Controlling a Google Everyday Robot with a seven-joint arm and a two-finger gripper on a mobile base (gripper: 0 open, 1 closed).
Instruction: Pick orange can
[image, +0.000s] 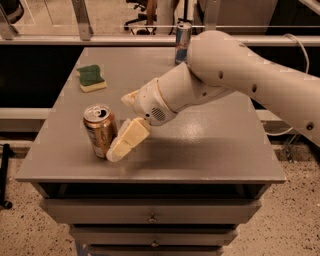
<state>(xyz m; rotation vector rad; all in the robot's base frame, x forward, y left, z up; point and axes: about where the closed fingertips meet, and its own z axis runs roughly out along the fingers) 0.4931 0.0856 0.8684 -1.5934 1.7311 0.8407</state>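
Observation:
The orange can (99, 131) stands upright near the front left of the grey table (210, 150), its silver top and pull tab facing up. My gripper (120, 131) is just to the right of the can, at its height and low over the tabletop. It is open: one tan finger (127, 141) lies against the can's right side, and the other finger (130, 97) shows higher up and behind. The can is not between them. My white arm reaches in from the right.
A taller blue and silver can (182, 42) stands at the table's back edge, partly behind my arm. A green and yellow sponge (91, 78) lies at the back left. Drawers (150, 218) sit under the tabletop. Railings and chairs are behind.

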